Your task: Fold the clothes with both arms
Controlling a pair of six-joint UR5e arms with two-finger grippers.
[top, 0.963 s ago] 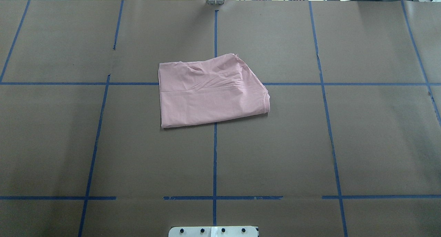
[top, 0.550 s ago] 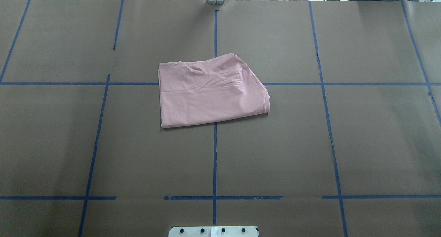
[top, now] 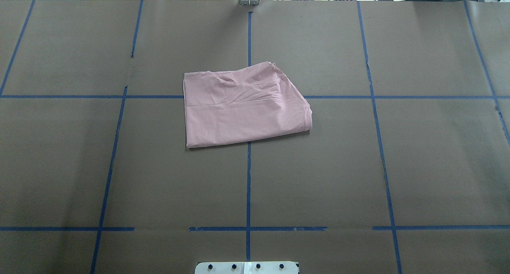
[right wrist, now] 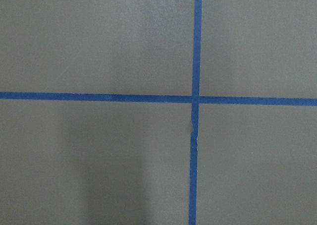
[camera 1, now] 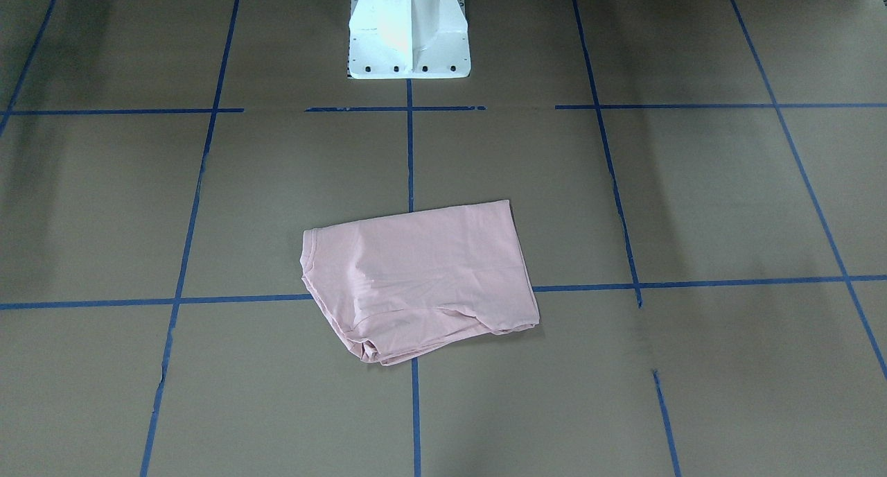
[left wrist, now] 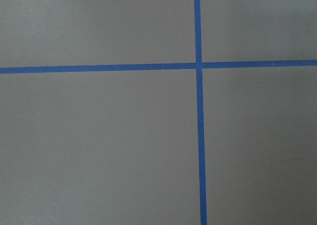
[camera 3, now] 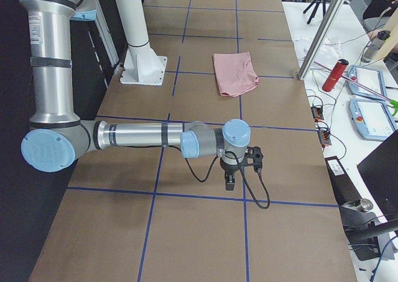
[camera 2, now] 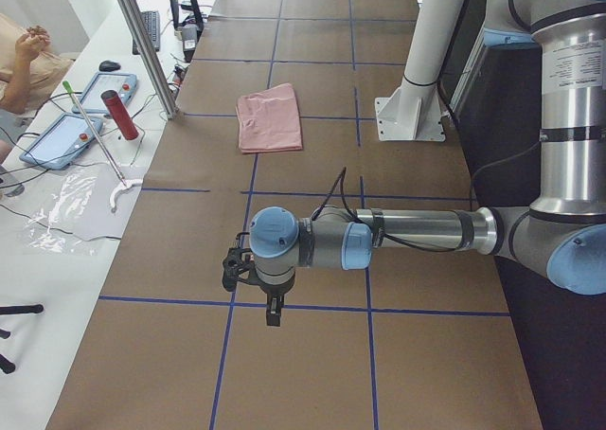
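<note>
The clothes are one pale pink T-shirt (top: 245, 104), folded into a rough rectangle at the table's middle, with its print hidden. It also shows in the front-facing view (camera 1: 423, 279) and both side views (camera 2: 270, 117) (camera 3: 235, 72). Both arms are held far out to the table's ends, well away from it. The left gripper (camera 2: 273, 312) points down over a blue tape line in the exterior left view. The right gripper (camera 3: 229, 182) hangs the same way in the exterior right view. I cannot tell whether either is open or shut. The wrist views show only brown paper and tape crosses.
The white pedestal base (camera 1: 409, 26) stands at the robot's side of the table. Along the far side runs a white bench with tablets, cables and a red bottle (camera 2: 120, 115). A metal post (camera 2: 142, 42) rises there, and a person's arm (camera 2: 24, 61) shows.
</note>
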